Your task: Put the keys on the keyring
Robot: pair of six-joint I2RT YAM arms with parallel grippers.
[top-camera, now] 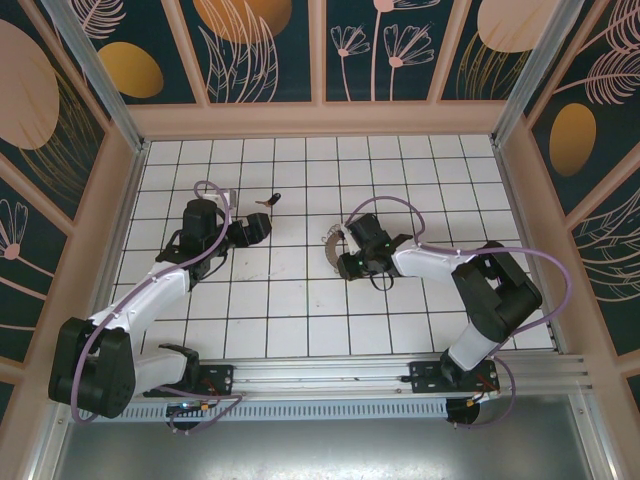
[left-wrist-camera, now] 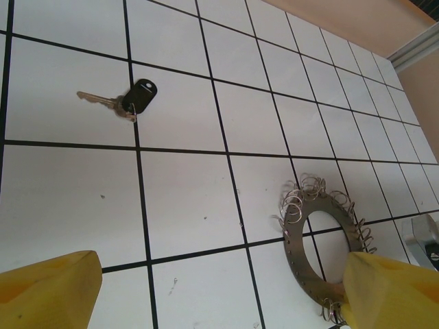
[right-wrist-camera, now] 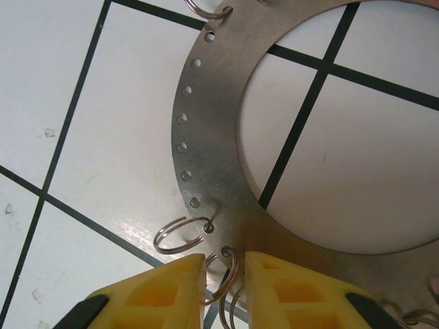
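The key (left-wrist-camera: 140, 96) lies flat on the white tiled tabletop (left-wrist-camera: 62, 199), in the upper left of the left wrist view. It is beyond the left gripper (left-wrist-camera: 219, 264), whose jaws stand wide apart with nothing between them. Its long axis runs nearly level across that frame, black head to the right and blade pointing left. From above, the key sits just beyond the left arm's tip and well apart from the right arm, so the left looks the better placed to fetch it. The keyring (right-wrist-camera: 212, 137) lies over by the right gripper (right-wrist-camera: 225, 259), whose jaws are drawn close about a small wire loop (right-wrist-camera: 236, 271) on the rim, pinching it as far as I can judge.
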